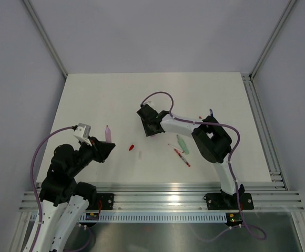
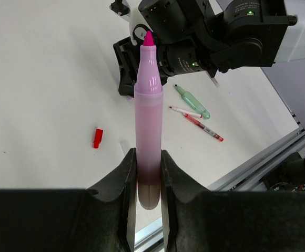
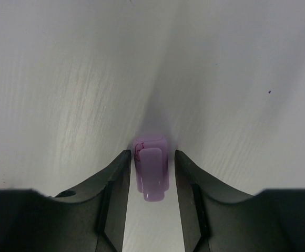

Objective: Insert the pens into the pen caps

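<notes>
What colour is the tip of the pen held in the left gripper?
Bright magenta tip; the pen is otherwise paler pink. Best in left wrist view.

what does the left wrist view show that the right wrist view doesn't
Only left wrist: the left gripper clamping a pink pen, uncapped tip pointing away; a red cap, green pen and red pen lying on the table; the right arm beyond. Only right wrist: a pink cap lying between the open fingers of the right gripper, slim gaps either side. Both: the white table.
</notes>
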Controlling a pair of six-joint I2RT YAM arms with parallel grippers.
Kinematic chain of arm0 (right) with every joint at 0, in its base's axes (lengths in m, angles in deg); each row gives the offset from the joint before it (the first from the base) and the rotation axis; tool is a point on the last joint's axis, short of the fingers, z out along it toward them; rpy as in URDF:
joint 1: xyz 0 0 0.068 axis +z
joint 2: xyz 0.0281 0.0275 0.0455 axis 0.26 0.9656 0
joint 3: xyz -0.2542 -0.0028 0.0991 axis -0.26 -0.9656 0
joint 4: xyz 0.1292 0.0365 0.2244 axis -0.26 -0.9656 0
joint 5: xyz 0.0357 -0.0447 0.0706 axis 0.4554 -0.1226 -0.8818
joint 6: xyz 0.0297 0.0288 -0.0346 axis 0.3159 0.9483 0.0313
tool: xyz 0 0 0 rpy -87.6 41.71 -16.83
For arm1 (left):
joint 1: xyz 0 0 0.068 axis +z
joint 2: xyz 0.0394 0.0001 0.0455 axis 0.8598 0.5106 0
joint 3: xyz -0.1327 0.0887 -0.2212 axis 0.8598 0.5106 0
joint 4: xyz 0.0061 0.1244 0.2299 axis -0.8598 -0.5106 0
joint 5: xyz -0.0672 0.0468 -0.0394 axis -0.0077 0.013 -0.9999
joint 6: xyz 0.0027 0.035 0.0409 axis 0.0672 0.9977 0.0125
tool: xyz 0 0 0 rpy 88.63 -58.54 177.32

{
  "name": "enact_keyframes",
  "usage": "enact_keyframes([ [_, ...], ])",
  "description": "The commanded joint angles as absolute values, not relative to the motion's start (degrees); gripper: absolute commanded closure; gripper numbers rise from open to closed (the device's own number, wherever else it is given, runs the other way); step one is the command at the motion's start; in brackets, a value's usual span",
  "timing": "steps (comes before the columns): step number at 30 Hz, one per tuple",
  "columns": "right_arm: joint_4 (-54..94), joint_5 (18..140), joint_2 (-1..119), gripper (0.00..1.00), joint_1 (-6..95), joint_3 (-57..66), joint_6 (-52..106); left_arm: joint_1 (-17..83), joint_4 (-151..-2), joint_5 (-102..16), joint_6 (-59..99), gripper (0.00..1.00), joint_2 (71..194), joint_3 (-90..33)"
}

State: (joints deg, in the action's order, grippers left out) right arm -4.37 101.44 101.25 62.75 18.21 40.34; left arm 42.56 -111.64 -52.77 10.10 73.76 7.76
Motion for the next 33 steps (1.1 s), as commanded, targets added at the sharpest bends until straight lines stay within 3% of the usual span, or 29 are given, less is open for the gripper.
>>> enact_keyframes([
  [1,-10.6,98.9,103.7,0.54,61.8,17.8,37.7,42.4,-108.6,-53.8,10.2,1.00,74.4,6.7],
  [8,-11.0,96.0,104.2,0.58,61.7,18.3,37.7,42.7,-108.3,-54.4,10.1,1.00,74.9,6.9],
  [12,-9.0,97.4,102.7,0.84,61.4,16.7,39.1,42.7,-107.8,-55.3,10.2,1.00,75.7,7.0],
  [13,-7.3,98.4,101.8,0.86,61.3,16.2,39.4,42.7,-107.6,-56.3,10.2,1.00,75.9,7.1],
  [19,3.0,98.9,89.0,0.90,61.3,7.3,45.1,42.7,-106.1,-59.5,10.0,1.00,77.8,7.8],
  [24,13.2,99.9,71.6,0.91,63.3,-3.6,52.8,42.7,-104.9,-62.3,9.8,1.00,79.7,8.3],
  [29,20.2,106.9,58.2,0.97,69.6,-6.4,58.8,42.8,-104.4,-64.3,9.6,1.00,81.6,8.5],
  [33,25.6,111.4,55.1,0.98,75.0,-4.6,60.3,42.8,-102.8,-67.2,9.4,1.00,82.0,9.0],
])
